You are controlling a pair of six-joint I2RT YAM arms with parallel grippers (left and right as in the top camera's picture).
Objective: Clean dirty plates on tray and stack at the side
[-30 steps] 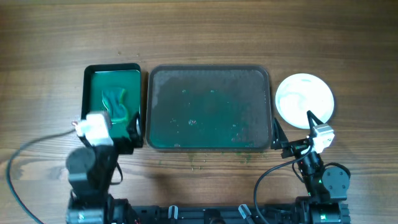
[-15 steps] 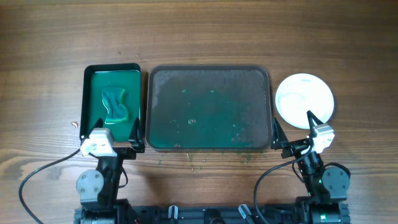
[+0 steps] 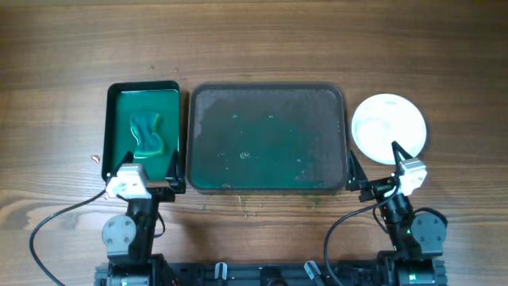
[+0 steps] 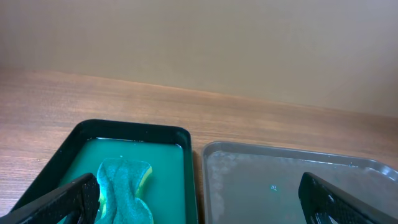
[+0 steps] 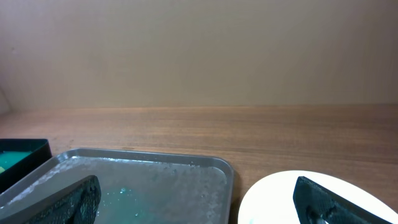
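Both tools sit at the near edge of the desk (image 3: pixel 254 40), each spread wide with nothing between its fingers. The left tool (image 4: pixel 199 186) faces the gap between the small tray (image 4: pixel 134 126) and the tray (image 3: pixel 266 95), and the right tool (image 5: pixel 196 186) faces the tray's right end. No plate lies on the tray. The plates (image 3: pixel 389 127) rest on the desk just ahead of the right tool, on its right-finger side, beside the tray and not touching it. I judge the cleaning and stacking finished, so the step in hand is parking the arms. To do that well I would draw the right tool straight back, because from above its right finger overlaps the stack's near rim and a sideways swing could nudge it. From overhead the stack reads as one white disc, so I cannot count the plates or tell whether they sit flush. The right wrist view cuts off the plate's near part. Faint grey marks on the top face may be residue or glare. The sponge (image 3: pixel 147 133) is partly behind the left finger in the left wrist view.
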